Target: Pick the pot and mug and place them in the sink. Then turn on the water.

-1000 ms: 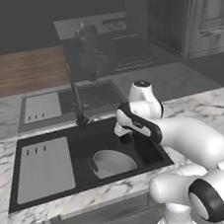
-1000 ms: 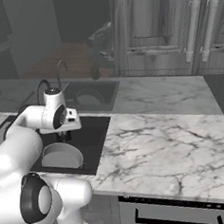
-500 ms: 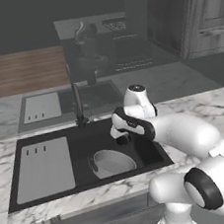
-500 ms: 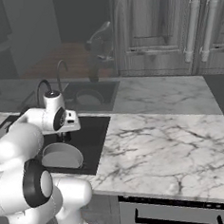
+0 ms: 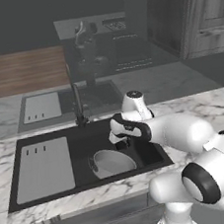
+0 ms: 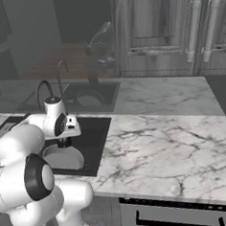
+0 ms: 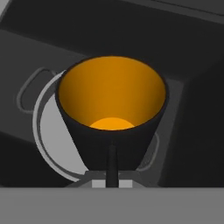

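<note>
1. Right now my gripper point(image 7: 112, 168) is clamped tight on the handle of the mug point(image 7: 112, 116), the handle showing outside the orange cup in the hand view. I judge I'm carrying it over the sink point(image 5: 50, 198), above the pot point(image 5: 111, 162) that already lies in the basin.

2. Risk: the grip is on the thin handle only. If I tilt or swing fast, the mug could pivot between my fingers and slip out early.

3. Risk: the pot sits directly under the mug in the hand view. If I let go from this height, the mug may strike the pot's rim, bounce, or tip over. Setting it down inside the pot or beside it both look possible; I'd pick the bare basin floor.

4. Risk: the faucet point(image 5: 76, 102) stands just behind the sink, near my wrist. A careless lift afterward could knock it the wrong way.

5. Hard to see: in the left base view my own hand hides the mug, and in the right base view the arm covers most of the sink.

6. I cannot tell how high the mug hangs above the pot.

7. Both fingertips show beside the mug's handle.

8. No water stream is visible; the faucet lever is too dark to make out.
</note>
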You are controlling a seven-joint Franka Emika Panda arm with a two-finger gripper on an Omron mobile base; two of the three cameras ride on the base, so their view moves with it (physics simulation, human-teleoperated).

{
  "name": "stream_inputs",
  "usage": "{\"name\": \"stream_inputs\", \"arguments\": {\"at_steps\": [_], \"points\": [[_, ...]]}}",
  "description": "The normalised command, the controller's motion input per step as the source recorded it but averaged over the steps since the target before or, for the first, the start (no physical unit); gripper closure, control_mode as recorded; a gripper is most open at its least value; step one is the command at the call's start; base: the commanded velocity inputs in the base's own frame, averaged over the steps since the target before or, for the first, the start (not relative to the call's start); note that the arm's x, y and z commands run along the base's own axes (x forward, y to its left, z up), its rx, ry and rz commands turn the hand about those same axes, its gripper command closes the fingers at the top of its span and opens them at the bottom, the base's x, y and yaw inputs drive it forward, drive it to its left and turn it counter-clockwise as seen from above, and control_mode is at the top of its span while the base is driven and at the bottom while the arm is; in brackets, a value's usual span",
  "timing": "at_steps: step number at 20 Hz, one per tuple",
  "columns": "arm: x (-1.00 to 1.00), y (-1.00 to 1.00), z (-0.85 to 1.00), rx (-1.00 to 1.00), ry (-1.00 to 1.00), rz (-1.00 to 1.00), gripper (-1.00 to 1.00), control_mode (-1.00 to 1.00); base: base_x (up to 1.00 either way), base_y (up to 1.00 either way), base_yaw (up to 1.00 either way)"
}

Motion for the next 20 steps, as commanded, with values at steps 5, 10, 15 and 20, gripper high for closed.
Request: {"name": "stream_inputs", "arguments": {"at_steps": [5, 10, 15, 20], "points": [[0.00, 0.00, -0.39, 0.00, 0.01, 0.00, 1.00, -1.00, 0.00, 0.00, 0.00], [0.00, 0.00, -0.31, 0.00, 0.00, 0.00, 1.00, -1.00, 0.00, 0.00, 0.00], [0.00, 0.00, -0.17, 0.00, 0.04, 0.00, 1.00, -1.00, 0.00, 0.00, 0.00], [0.00, 0.02, -0.27, 0.00, 0.08, 0.00, 1.00, -1.00, 0.00, 0.00, 0.00]]}}
